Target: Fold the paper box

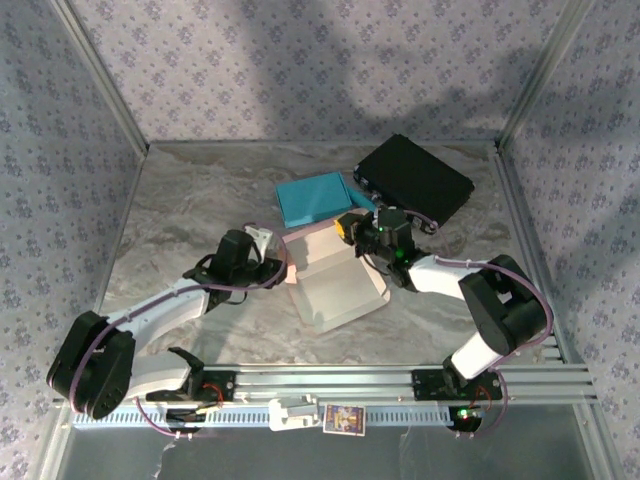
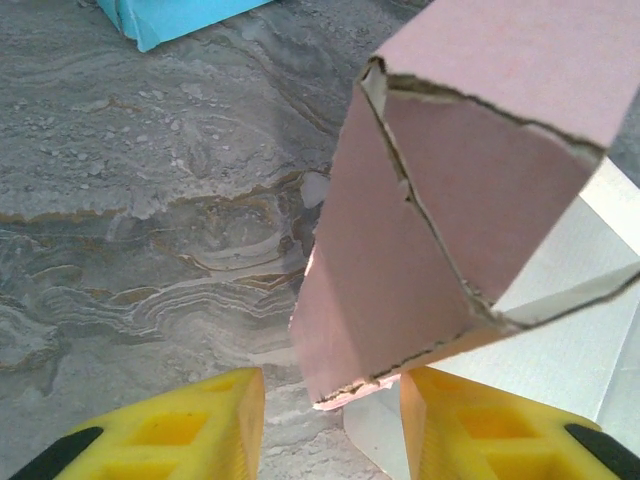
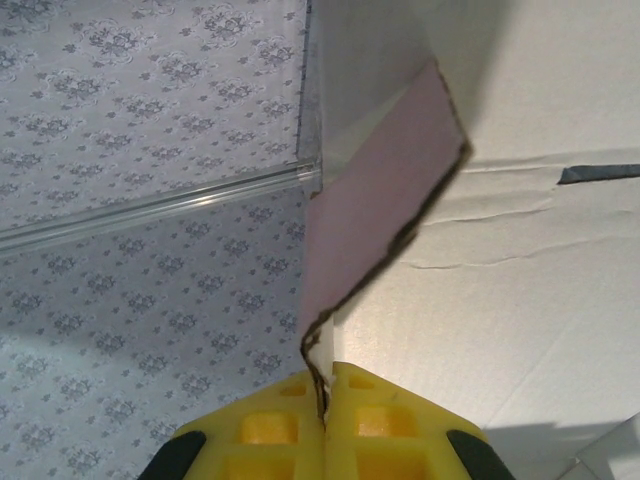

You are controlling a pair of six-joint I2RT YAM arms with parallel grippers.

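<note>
R claw (image 3: 325, 388) pinches paper box (image 1: 340, 295) flap; L claw (image 2: 332, 405) jaws apart round pink corner, no grip. Risk: if R tugs, thin card could tear.

Top camera looks down from behind; wrist cameras hug left claw (image 2: 332, 405) and right claw (image 3: 325, 390), both facing the paper box (image 1: 335, 285).
</note>
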